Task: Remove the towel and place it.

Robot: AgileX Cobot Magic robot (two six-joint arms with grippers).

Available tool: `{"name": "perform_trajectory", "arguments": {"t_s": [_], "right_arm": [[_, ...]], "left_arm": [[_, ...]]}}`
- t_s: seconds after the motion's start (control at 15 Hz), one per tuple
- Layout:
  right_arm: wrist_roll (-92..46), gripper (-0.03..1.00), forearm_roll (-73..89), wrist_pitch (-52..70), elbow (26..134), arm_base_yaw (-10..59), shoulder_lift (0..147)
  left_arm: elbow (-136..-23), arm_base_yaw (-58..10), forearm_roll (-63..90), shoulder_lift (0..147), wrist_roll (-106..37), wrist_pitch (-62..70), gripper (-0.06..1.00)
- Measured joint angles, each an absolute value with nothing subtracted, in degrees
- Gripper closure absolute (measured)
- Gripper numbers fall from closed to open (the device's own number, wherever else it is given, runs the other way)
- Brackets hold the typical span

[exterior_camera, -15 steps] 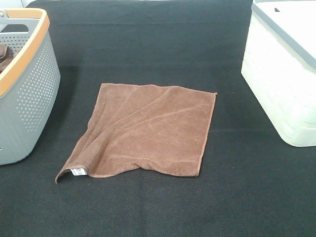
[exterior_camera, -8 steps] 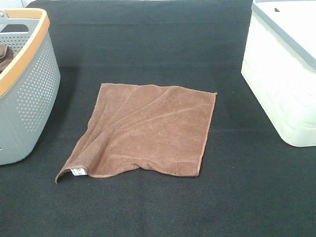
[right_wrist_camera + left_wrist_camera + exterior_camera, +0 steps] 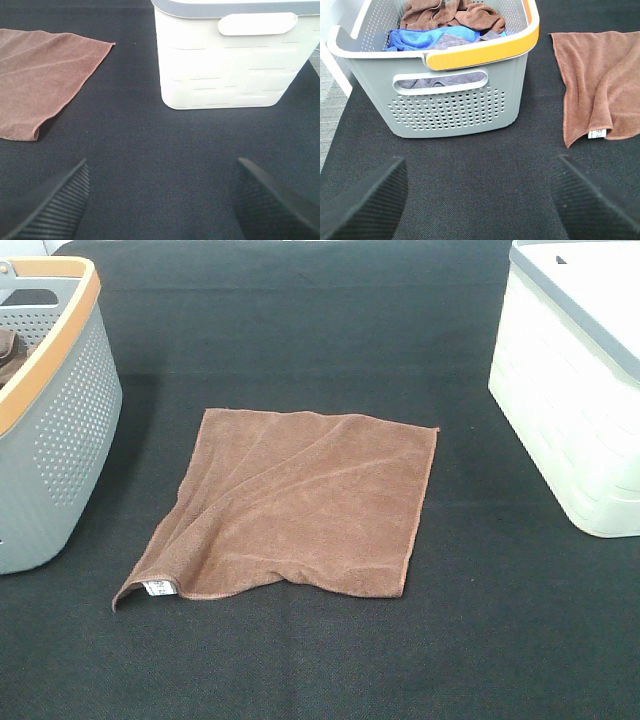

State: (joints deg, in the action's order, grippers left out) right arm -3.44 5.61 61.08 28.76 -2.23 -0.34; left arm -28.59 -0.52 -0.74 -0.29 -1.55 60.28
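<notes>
towel laid out between the baskets; no movement recorded, both arms withdrawn

on the black woven table cover [image 3: 300, 670], between the two containers, the roughly square reddish-brown terry towel [image 3: 300, 505] lies spread nearly flat, with shallow diagonal creases and its small white tag [image 3: 158, 587] at the near corner, which is slightly curled under. it is apart from both the grey perforated plastic basket with the orange rim [image 3: 50, 440] on the left and the cream-white ribbed plastic bin [image 3: 570, 410] on the right. the grey basket holds a heap of brown and blue cloths [image 3: 445, 25].

compared with the two earlier high views, nothing has shifted: towel, creases and tag sit exactly as they did. neither arm appears in the high view. the left gripper [image 3: 480, 200] hangs near the grey basket with jaws spread wide and nothing between them; the right gripper [image 3: 160, 200] hangs before the white bin, likewise spread wide and empty.

judgement: the stillness and the released, flattened towel suggest the placing is complete, or nearly so, for this cloth.
</notes>
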Motion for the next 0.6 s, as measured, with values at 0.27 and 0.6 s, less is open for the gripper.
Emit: {"name": "perform_trajectory", "arguments": {"t_s": [0.27, 0.6], "right_arm": [[-3.4, 0.23, 5.6, 61.1, 28.8, -2.2, -0.3], [-3.4, 0.23, 5.6, 61.1, 28.8, -2.2, -0.3]], "left_arm": [[-28.6, -0.5, -0.7, -0.3, -1.5, 60.3, 0.19], [-28.6, -0.5, -0.7, -0.3, -1.5, 60.3, 0.19]]}}
